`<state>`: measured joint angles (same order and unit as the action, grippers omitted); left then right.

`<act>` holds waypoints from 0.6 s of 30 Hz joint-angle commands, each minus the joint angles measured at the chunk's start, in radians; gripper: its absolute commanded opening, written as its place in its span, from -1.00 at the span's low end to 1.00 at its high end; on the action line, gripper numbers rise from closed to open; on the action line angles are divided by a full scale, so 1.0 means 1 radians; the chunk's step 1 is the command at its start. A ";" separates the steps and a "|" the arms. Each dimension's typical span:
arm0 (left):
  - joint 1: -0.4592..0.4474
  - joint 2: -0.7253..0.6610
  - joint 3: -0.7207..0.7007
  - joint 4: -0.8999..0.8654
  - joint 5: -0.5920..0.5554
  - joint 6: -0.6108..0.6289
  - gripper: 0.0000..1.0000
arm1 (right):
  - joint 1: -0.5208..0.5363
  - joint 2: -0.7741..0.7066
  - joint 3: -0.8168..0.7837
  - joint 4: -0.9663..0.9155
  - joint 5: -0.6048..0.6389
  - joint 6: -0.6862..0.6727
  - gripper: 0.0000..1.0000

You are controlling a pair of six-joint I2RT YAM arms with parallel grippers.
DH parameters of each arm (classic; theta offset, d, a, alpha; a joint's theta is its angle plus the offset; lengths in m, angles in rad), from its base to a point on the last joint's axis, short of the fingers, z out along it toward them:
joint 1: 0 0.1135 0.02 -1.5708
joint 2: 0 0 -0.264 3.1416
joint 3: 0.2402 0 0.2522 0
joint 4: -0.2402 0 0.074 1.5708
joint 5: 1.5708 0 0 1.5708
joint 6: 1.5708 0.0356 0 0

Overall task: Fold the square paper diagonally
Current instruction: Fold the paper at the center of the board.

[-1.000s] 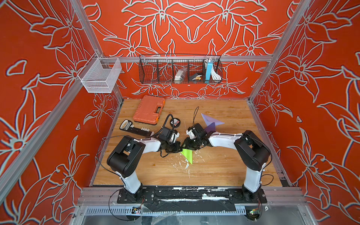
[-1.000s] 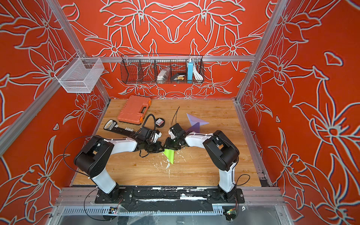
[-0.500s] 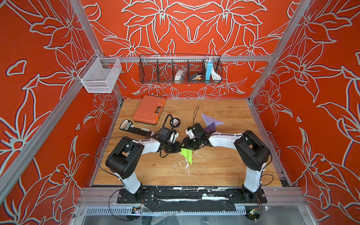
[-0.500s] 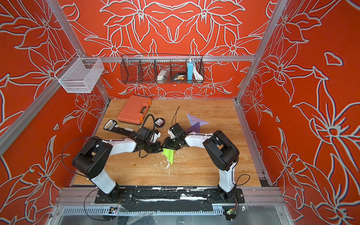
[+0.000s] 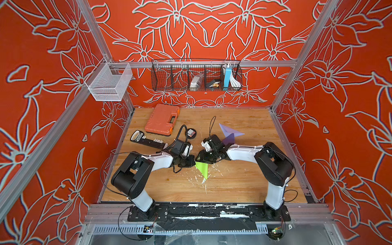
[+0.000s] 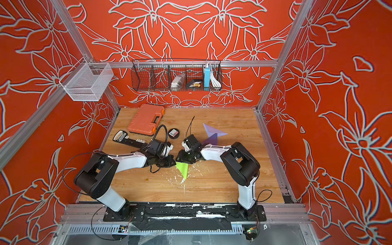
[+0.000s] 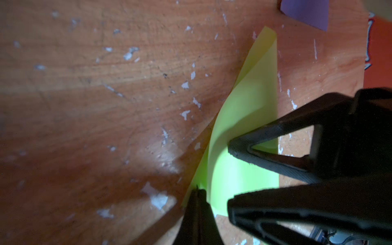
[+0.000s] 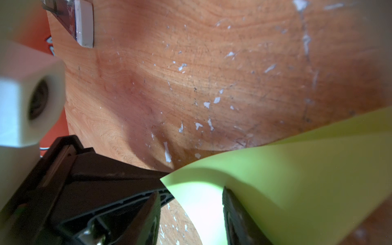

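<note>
So the fold is looking maybe halfway there to me. The green paper (image 5: 202, 168) is lying near the middle of the table (image 5: 233, 186), right between the two arms, and it's already showing as a doubled-over triangle in both top views. In the left wrist view the top flap is bowing up off the bottom layer instead of lying flat. I'm guessing there's no sharp crease yet, though the far corners are looking close to lined up. The left gripper (image 7: 197, 189) is sitting at the paper's far edge with its fingers pressed together, and I can't tell if it's actually nipping the sheet or just pinning it. The right gripper (image 8: 191, 210) is standing with its fingers partly open, one of them seeming to rest on the raised flap. What's remaining, I think, is pushing that flap down and running along the diagonal to set the crease.
</note>
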<state>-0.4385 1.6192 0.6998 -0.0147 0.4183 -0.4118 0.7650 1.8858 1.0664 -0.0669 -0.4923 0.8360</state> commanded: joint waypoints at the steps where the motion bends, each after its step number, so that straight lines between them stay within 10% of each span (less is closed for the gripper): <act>1: 0.003 -0.027 -0.031 -0.080 -0.098 0.005 -0.99 | 0.008 0.038 -0.019 -0.097 0.058 -0.009 0.01; 8: 0.006 -0.072 -0.039 -0.125 -0.191 0.003 -1.00 | 0.011 0.043 -0.015 -0.101 0.058 -0.010 -0.01; 18: 0.006 -0.115 -0.088 0.032 -0.016 -0.011 -0.87 | 0.014 0.033 -0.022 -0.110 0.064 -0.009 -0.03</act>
<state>-0.4374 1.5208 0.6250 -0.0303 0.3328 -0.4164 0.7689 1.8858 1.0664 -0.0704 -0.4866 0.8322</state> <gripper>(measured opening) 0.062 0.487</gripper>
